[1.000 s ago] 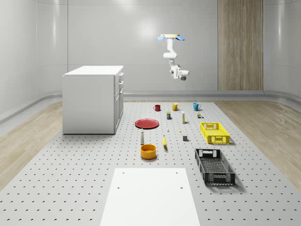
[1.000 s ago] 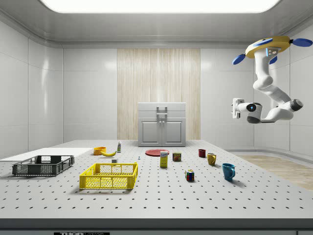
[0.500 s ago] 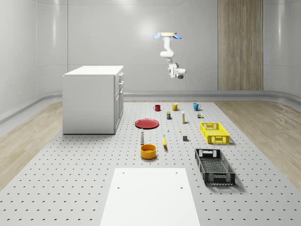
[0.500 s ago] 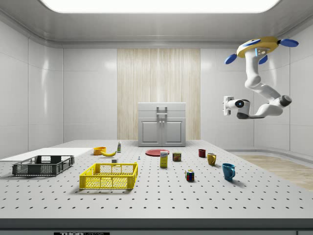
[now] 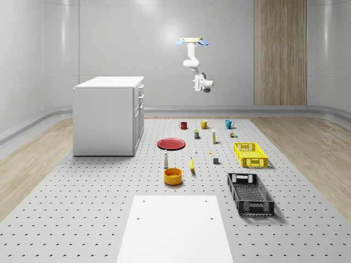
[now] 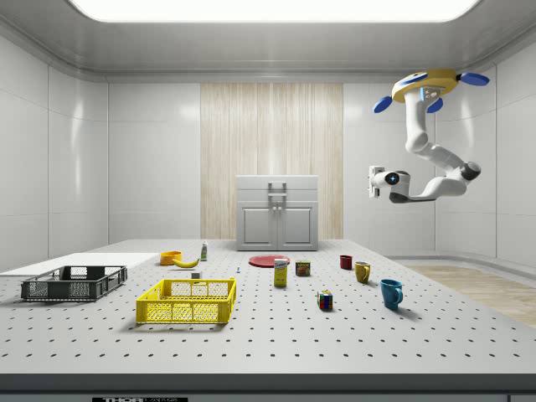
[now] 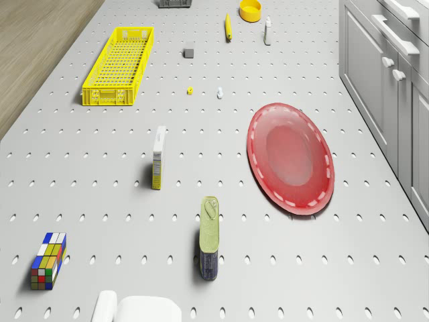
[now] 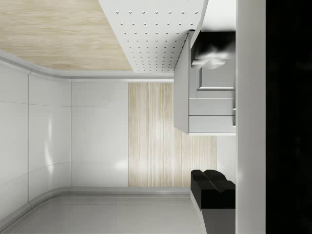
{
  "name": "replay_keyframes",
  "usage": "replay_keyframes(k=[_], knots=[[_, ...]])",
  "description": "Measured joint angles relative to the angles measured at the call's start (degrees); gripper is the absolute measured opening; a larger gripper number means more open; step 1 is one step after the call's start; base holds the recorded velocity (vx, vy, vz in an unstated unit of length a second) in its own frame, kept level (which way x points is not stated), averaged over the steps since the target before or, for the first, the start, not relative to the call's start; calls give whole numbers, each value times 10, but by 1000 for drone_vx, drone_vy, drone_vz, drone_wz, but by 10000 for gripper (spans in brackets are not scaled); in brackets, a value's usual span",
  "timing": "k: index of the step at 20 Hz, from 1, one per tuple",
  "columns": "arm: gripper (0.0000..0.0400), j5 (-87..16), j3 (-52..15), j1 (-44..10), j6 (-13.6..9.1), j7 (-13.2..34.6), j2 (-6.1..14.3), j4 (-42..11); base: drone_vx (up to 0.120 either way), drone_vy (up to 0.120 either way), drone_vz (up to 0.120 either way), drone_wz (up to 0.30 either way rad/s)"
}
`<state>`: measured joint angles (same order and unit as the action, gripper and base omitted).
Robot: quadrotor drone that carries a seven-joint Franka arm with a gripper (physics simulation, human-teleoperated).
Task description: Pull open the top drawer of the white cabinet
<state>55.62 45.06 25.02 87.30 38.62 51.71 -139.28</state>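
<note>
Nearest in the whole-scene view, well out from the white cabinet (image 5: 107, 118), lie a white sheet (image 5: 175, 227) and a black crate (image 5: 250, 193) on the perforated surface (image 5: 82, 192). Closer to the cabinet's front stand a yellow bowl (image 5: 173, 176) and a yellow crate (image 5: 250, 154). A red plate (image 5: 171, 143) lies near the foot of the cabinet's front, apart from it. The cabinet rests on the surface with its front turned to the whole-scene view's right, square toward the side camera. Its top drawer (image 6: 260, 184) sits just under the cabinet top. It is closed, flush with the drawer below, and its long axis runs level across the front. Beyond the plate, at the far end of the surface, a red mug (image 5: 183, 125) stands in a row of mugs. The drone (image 5: 192, 41) hovers high above that far end, higher than the cabinet top, with its arm hanging below it. The pincer (image 6: 371, 182) hangs in the air, well apart from the drawer, out before the cabinet's front and to the side view's right of it. I cannot tell whether it is released or clenched.
</note>
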Motion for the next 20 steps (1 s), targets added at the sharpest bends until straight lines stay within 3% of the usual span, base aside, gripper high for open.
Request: replay_keyframes(k=[20], knots=[[305, -35, 23, 55, 48, 29, 49, -6, 120, -120, 0, 0]])
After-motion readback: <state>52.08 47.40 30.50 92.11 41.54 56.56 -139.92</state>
